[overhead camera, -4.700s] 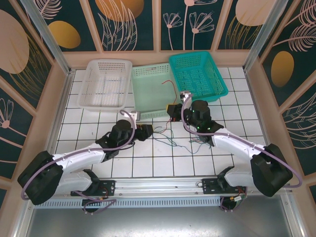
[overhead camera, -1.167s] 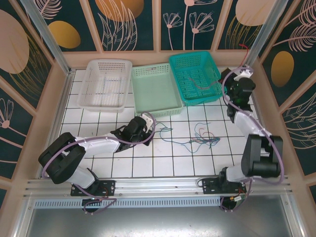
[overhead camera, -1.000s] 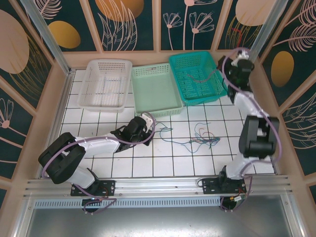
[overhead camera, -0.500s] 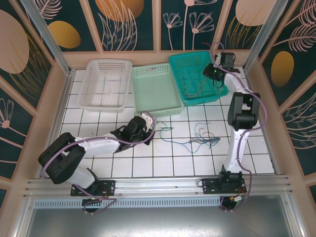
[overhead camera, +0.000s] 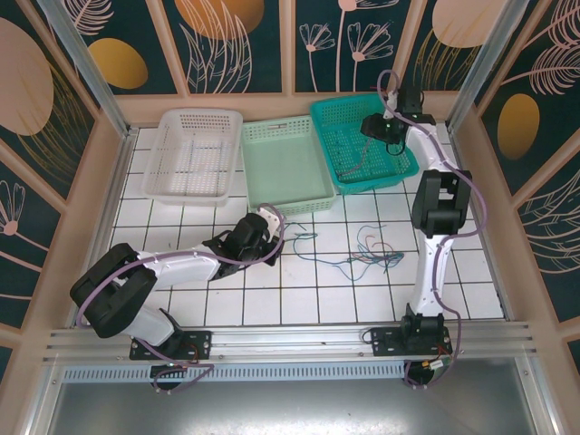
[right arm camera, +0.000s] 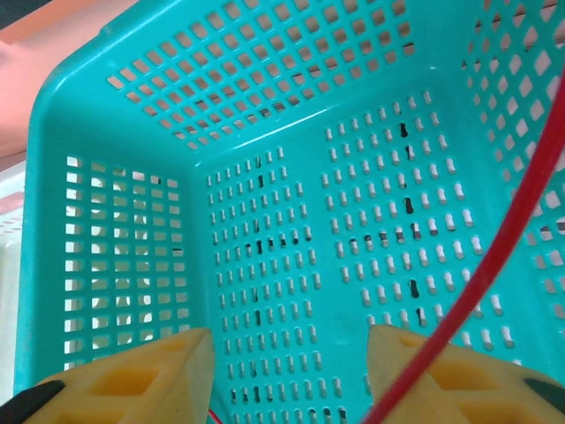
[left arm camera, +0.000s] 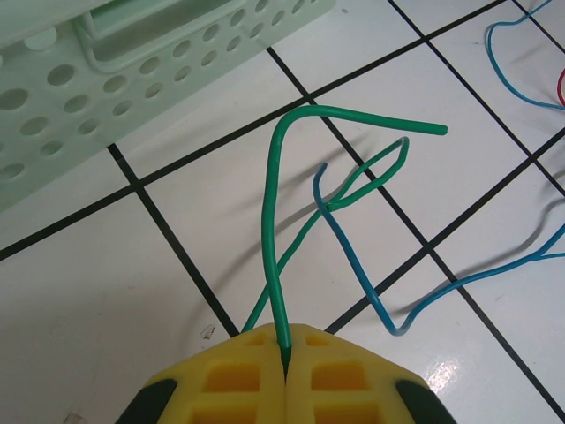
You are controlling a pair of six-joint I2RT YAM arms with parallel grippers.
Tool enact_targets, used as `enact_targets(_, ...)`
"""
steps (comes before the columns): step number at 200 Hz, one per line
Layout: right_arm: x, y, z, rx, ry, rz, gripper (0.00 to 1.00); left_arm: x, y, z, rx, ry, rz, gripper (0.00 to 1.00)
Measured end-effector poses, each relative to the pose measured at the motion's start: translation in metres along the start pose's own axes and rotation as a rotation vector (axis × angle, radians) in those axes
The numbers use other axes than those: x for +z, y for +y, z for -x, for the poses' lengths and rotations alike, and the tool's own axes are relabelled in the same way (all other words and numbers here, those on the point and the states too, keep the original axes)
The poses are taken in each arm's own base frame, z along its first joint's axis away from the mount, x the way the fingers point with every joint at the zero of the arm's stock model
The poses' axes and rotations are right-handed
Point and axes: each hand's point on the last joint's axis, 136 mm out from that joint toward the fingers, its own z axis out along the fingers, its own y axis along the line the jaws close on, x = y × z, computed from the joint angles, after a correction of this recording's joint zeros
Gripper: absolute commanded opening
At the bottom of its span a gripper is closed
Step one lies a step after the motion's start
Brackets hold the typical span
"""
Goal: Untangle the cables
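A loose tangle of thin cables in blue, green and reddish colours lies on the white tiles right of centre. My left gripper is low over the tiles, shut on the end of a green cable. That cable arches up and crosses a blue cable. In the top view this gripper sits left of the tangle. My right gripper hangs open over the teal basket. A red cable runs slantwise across its right finger and trails into the basket as a red cable.
A light green basket and a white basket stand left of the teal one along the back. Wooden walls close in the table at the back and both sides. The right arm stands tall by the teal basket's near right corner.
My right gripper swung left from the back right corner to over the teal basket and opened, and the red cable now hangs into the basket. The left arm has come lower and its gripper has shut.
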Motion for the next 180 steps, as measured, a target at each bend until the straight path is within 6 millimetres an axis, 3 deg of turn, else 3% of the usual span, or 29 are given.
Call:
enact_targets(19, 0.002, 0.003, -0.005, -0.008, 0.015, -0.005, 0.48, 0.0, 0.0, 0.0, 0.0, 0.0, 0.0, 0.0)
enact_targets(49, 0.002, 0.001, -0.009, -0.008, 0.034, -0.018, 0.09, 0.0, 0.0, 0.0, -0.007, -0.004, -0.002, 0.0)
enact_targets(62, 0.001, 0.0, -0.01, -0.013, 0.038, -0.019, 0.0, 0.0, 0.0, -0.001, -0.008, -0.002, -0.001, 0.0)
enact_targets(110, 0.004, 0.001, -0.018, -0.08, 0.06, -0.038, 0.0, 0.0, 0.001, -0.003, -0.011, -0.002, -0.001, 0.0)
enact_targets(151, 0.015, -0.002, -0.048, -0.132, 0.128, -0.074, 0.0, 0.0, 0.001, -0.002, -0.018, -0.006, -0.002, 0.0)
enact_targets(180, 0.016, -0.006, -0.057, -0.129, 0.152, -0.093, 0.0, 0.0, 0.001, -0.003, -0.018, -0.006, -0.002, 0.0)
